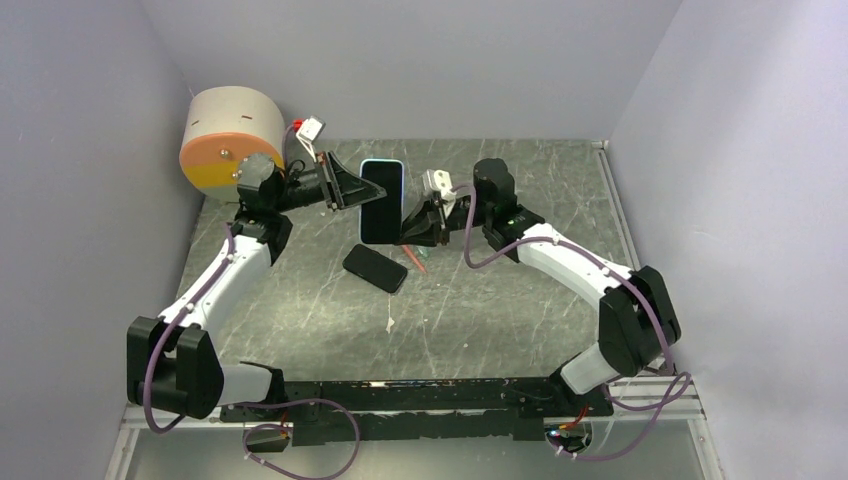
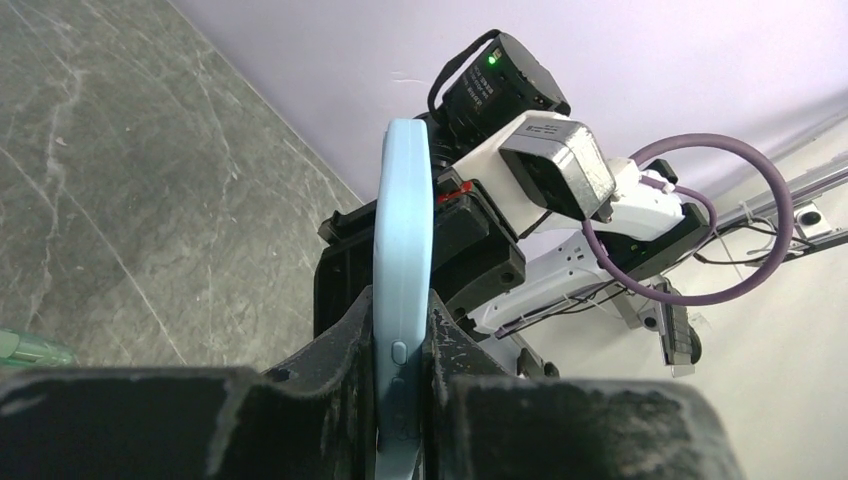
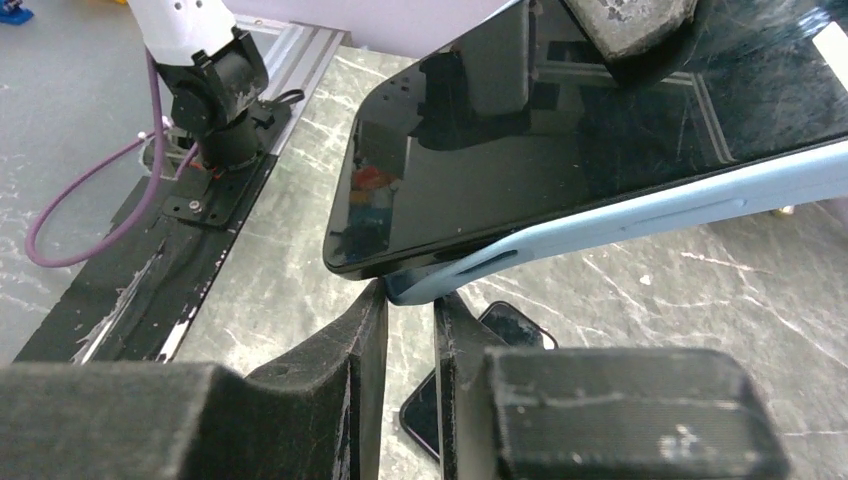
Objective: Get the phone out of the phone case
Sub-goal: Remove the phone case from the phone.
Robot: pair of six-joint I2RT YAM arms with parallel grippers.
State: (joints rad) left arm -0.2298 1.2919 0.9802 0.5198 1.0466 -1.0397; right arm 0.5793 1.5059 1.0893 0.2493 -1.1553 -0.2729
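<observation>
Left tool [image 2: 398, 330] is clamped on the long edge of the blue phone case [image 2: 402, 200], holding it up off the surface [image 1: 500, 300]. The phone [image 3: 560, 150] sits in the case, between my two tools. Right tool [image 3: 405, 315]: jaws narrow, case corner at their tips; I cannot tell if they pinch it. A second phone [image 1: 375, 267] lies flat below both tools.
</observation>
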